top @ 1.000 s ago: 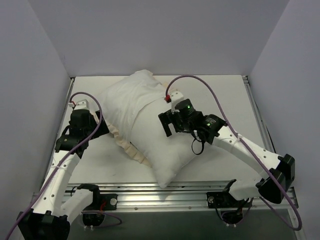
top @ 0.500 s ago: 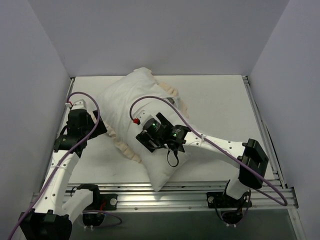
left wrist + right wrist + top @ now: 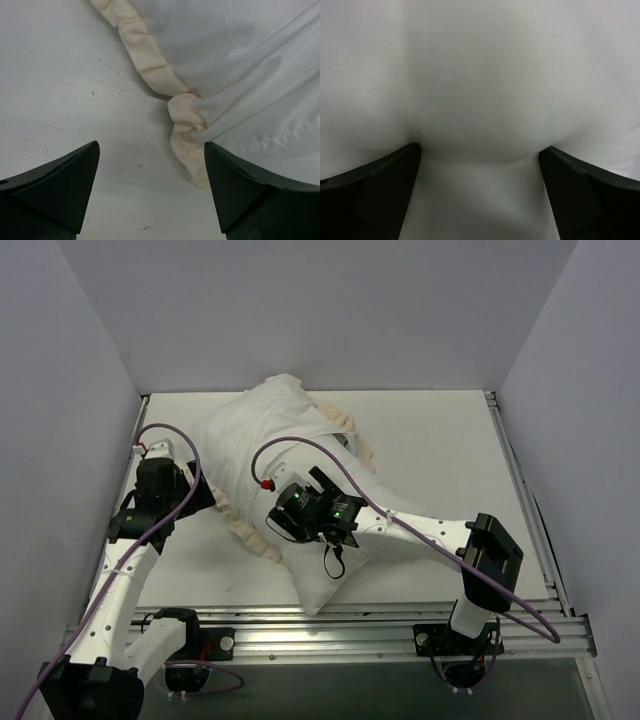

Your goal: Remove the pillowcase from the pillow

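Observation:
The pillow [image 3: 325, 585] lies slanted across the table, its plain white lower end toward the arms. The pillowcase [image 3: 255, 435] wraps its upper part white side out, with cream frill [image 3: 248, 532] along the left and more frill [image 3: 350, 435] at the right. My right gripper [image 3: 285, 525] is open and pressed down on the middle of the bundle. In the right wrist view white fabric [image 3: 480, 90] bulges between the spread fingers of that gripper [image 3: 480, 150]. My left gripper [image 3: 205, 498] is open beside the left frill. In the left wrist view this gripper [image 3: 151, 145] spans bare table, its right finger beside the frill [image 3: 187, 120].
White walls stand close on the left, back and right of the white table [image 3: 440, 440]. A metal rail [image 3: 330, 635] with the arm bases runs along the near edge. Purple cables [image 3: 300, 443] loop over both arms.
My right arm has swung left from the pillow's right side onto its middle, uncovering the frill on the right. The left arm has barely moved.

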`<state>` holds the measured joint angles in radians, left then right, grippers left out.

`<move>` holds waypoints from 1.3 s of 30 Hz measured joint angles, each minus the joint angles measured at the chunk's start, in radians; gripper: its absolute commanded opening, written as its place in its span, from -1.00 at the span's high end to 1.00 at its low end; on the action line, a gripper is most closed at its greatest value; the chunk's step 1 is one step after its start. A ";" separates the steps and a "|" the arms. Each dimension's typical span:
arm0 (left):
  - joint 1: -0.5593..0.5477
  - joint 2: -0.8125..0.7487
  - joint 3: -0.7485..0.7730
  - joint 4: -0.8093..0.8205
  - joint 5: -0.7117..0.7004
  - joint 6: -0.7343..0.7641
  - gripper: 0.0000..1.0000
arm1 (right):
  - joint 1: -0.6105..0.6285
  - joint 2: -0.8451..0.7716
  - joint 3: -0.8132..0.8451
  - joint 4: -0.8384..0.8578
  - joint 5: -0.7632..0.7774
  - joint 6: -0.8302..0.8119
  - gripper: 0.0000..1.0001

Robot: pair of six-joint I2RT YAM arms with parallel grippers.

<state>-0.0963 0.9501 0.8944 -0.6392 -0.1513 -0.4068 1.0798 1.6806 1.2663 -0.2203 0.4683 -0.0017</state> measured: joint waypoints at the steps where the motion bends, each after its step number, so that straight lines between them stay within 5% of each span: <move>1: 0.000 0.000 0.000 0.000 0.001 0.000 -0.88 | 0.005 0.000 0.001 -0.001 0.008 0.000 -1.00; 14: 0.000 0.000 0.000 0.000 0.003 0.000 -0.88 | -0.091 -0.085 0.006 -0.069 0.037 0.046 -0.99; 27: 0.000 -0.004 0.000 0.000 -0.005 0.000 -0.88 | 0.099 -0.129 0.097 -0.141 -0.012 0.046 -0.99; 39: 0.000 -0.010 0.000 0.000 -0.009 0.000 -0.88 | 0.140 0.043 0.093 -0.107 0.026 0.029 -1.00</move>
<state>-0.0963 0.9405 0.8944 -0.6395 -0.1600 -0.4072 1.2194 1.7241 1.3590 -0.3271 0.4946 0.0277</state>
